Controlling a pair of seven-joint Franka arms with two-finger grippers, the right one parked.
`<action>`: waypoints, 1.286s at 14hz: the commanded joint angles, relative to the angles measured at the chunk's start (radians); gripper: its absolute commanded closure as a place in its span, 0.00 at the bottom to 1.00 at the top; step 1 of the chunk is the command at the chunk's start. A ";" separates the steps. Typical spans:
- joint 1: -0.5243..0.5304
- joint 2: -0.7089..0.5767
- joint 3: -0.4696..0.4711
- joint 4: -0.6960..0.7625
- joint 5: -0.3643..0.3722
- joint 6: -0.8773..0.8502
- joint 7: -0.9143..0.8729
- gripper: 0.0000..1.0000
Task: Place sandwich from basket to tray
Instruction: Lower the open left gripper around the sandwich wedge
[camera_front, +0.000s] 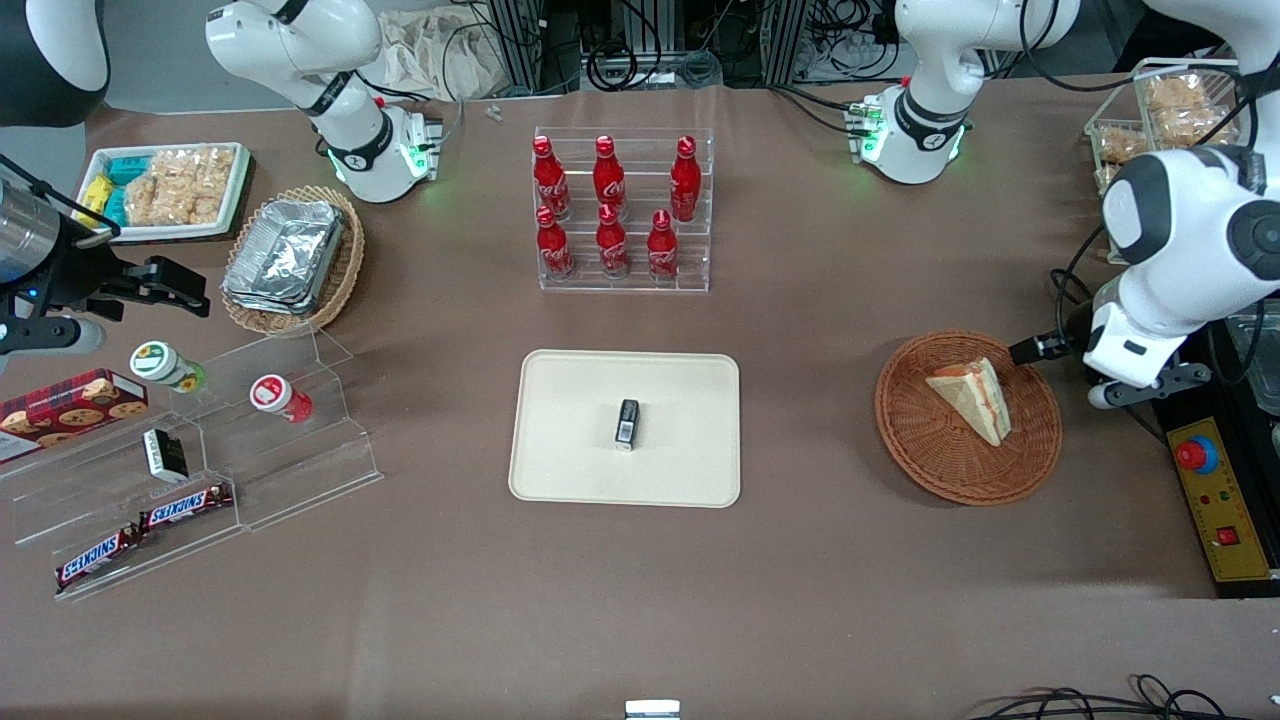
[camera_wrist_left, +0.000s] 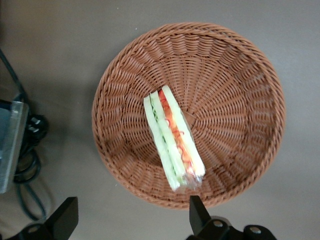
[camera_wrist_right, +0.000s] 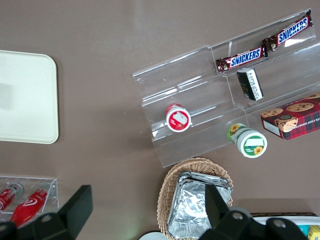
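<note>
1. Wicker basket (camera_wrist_left: 189, 114) holds the sandwich (camera_wrist_left: 174, 141), a wedge standing on edge just below the hand (camera_wrist_left: 132, 220).
2. Wide open and empty, the hand hovers above the basket rim.
3. Soft, light and apparently film-wrapped, the sandwich likely squashes easily; grip gently across its flat bread faces.
4. Cream tray (camera_front: 560, 400) lies well apart on the table (camera_front: 800, 560).

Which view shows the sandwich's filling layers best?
The left wrist view: the sandwich is seen edge-on in the basket, below the open end effector. The front view shows it small; the right wrist view misses it.
</note>
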 joint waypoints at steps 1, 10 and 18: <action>0.009 0.079 -0.010 0.009 -0.056 0.055 -0.077 0.00; 0.000 0.181 -0.019 -0.021 -0.119 0.199 -0.349 0.00; -0.006 0.211 -0.041 -0.044 -0.114 0.234 -0.389 0.00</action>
